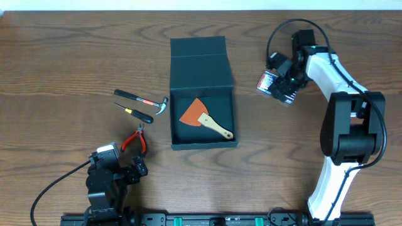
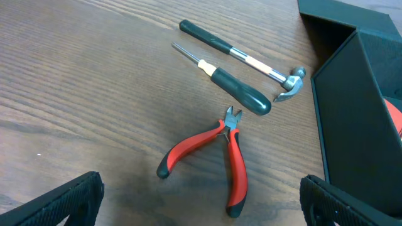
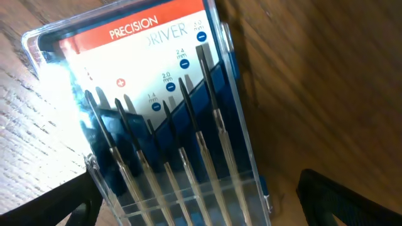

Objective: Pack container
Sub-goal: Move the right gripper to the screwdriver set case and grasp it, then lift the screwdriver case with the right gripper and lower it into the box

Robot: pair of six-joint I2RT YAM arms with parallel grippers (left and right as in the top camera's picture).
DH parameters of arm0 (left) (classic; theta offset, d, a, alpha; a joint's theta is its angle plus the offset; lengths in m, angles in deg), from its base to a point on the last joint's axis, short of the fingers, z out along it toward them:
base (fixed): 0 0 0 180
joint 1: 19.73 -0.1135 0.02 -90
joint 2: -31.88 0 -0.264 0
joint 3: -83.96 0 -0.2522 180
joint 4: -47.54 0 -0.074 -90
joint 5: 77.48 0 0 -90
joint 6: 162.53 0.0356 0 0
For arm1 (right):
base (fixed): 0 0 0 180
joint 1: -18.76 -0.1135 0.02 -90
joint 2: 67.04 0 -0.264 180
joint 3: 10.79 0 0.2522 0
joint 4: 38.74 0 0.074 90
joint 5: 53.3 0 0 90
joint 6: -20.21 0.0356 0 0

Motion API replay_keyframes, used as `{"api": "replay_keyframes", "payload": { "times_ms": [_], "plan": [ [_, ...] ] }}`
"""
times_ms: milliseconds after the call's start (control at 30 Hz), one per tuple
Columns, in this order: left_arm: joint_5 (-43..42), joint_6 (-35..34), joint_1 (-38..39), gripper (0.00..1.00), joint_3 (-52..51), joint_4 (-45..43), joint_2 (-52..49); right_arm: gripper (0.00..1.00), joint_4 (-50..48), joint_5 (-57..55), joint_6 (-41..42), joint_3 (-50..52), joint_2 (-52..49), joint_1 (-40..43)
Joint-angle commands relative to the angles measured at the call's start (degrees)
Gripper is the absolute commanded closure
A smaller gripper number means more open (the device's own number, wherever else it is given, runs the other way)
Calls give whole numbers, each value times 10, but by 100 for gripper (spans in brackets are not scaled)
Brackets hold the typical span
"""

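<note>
Lying left of the one open box (image 1: 202, 69): one hammer (image 1: 143, 100), one screwdriver (image 1: 139, 114), one pliers (image 1: 135, 139); one scraper (image 1: 205, 117) inside. Left gripper (image 2: 201, 201) released; right gripper (image 3: 195, 201) is open over one driver set (image 3: 169, 113).

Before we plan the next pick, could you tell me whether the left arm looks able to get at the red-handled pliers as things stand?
Probably yes: the pliers lie flat on bare table just ahead of the open left gripper, nothing covering them.

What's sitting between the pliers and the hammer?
The screwdriver, lying almost parallel to the hammer, with the pliers nose close to its dark handle. The left wrist view shows it best; overhead confirms it.
</note>
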Motion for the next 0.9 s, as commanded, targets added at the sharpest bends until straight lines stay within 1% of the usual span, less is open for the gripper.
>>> {"api": "replay_keyframes", "payload": {
  "times_ms": [0, 367, 600, 733, 867],
  "plan": [
    [1, 5, 1, 2, -5, -2, 3, 1, 1, 40, 11, -3, -10, 6],
    [1, 5, 1, 1, -5, -2, 3, 1, 15, 50, 21, -3, -27, 4],
    [1, 5, 1, 2, -5, -2, 3, 1, 35, 52, 28, -3, -32, -13],
    [1, 5, 1, 1, -5, -2, 3, 1, 52, 49, 60, -3, -32, -33],
    [1, 5, 1, 1, -5, -2, 3, 1, 74, 49, 110, -3, -32, -57]
  ]
}}
